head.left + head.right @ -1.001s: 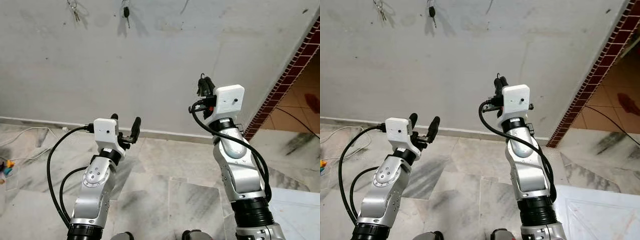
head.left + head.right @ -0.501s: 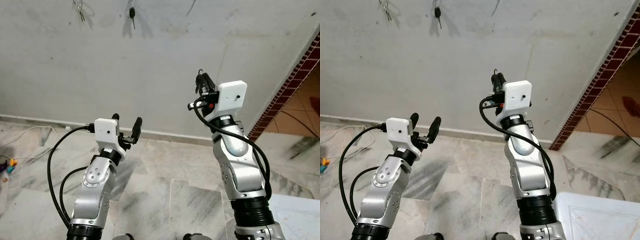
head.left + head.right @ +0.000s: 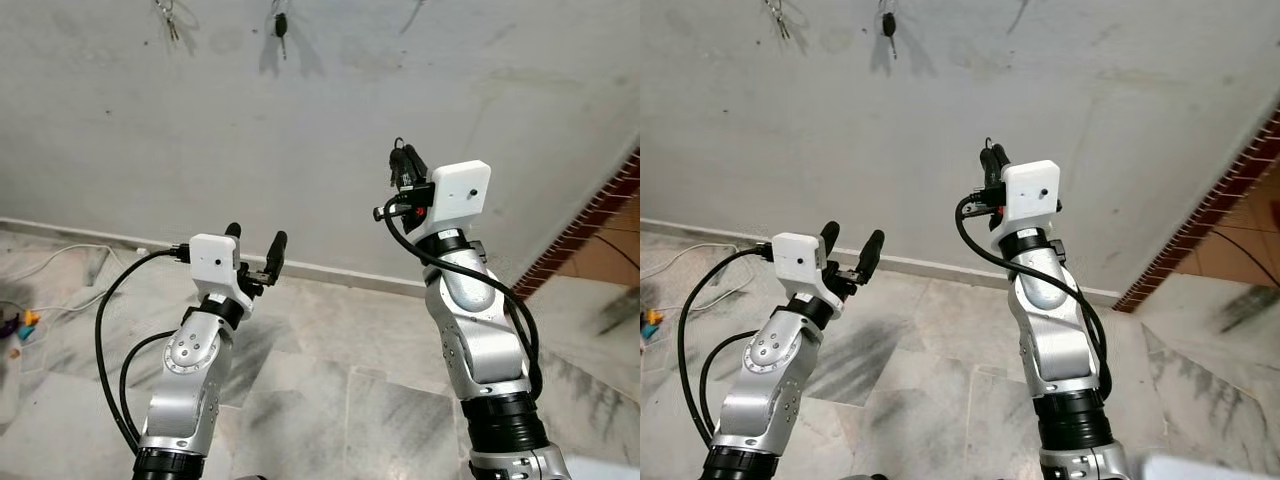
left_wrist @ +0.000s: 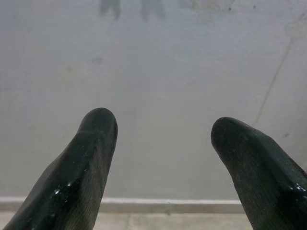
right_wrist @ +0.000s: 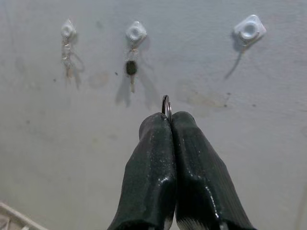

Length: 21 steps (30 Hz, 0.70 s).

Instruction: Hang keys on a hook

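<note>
My right gripper [image 3: 402, 163] is raised in front of the grey wall and is shut on a small metal key ring [image 5: 165, 102], which sticks out above the fingertips. Three white hooks sit higher on the wall. The left hook [image 5: 67, 29] carries a bunch of keys [image 5: 67, 53]. From the middle hook [image 5: 135, 31] hangs a black-headed key [image 5: 131, 69]. The right hook [image 5: 249, 28] is bare. Those two hung sets show at the top of the head view [image 3: 168, 18] [image 3: 282, 24]. My left gripper [image 3: 254, 246] is held lower, open and holding nothing.
A white skirting board [image 3: 330, 275] runs along the foot of the wall over a marble floor. A white cable [image 3: 55, 258] and small coloured items [image 3: 18, 325] lie at the left. A red brick-trimmed wall edge [image 3: 590, 225] bounds the right.
The camera has turned slightly, so the wall and hung keys sit further right in the picture. Both arms hold much the same pose, the right gripper still shut on the ring.
</note>
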Motion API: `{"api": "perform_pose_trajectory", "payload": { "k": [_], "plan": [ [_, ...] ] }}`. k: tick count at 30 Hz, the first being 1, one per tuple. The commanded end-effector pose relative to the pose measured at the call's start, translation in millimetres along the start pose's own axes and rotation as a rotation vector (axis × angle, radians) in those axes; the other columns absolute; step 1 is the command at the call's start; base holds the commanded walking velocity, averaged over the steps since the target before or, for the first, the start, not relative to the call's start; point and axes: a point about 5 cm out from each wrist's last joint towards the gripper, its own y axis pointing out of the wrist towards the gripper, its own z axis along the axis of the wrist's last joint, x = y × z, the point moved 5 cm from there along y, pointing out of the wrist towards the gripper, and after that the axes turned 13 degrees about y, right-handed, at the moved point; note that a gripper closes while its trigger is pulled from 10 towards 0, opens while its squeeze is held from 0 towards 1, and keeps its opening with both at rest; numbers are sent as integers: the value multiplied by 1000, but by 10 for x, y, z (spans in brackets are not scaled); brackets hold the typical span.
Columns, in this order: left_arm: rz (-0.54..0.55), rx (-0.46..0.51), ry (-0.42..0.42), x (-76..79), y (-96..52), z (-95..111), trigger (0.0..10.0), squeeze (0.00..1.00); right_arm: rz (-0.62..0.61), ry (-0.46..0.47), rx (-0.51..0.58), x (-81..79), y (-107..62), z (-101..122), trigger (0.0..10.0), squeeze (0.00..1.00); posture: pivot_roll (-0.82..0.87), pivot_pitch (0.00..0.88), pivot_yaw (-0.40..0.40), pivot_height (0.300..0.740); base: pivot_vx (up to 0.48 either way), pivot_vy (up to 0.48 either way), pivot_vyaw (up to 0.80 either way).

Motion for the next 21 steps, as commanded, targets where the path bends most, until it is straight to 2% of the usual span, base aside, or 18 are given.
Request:
{"api": "perform_pose_trajectory", "payload": {
  "k": [1,21],
  "plan": [
    [-28,8,-10,104,11,18,10000,0,-17,-24,13,87,-13,44,10000,0,-26,158,40,740,401,0,0],
    [-20,1,-14,107,5,-2,10000,0,-6,-30,5,53,-12,4,10000,0,-20,154,32,740,394,0,0]
  ]
}}
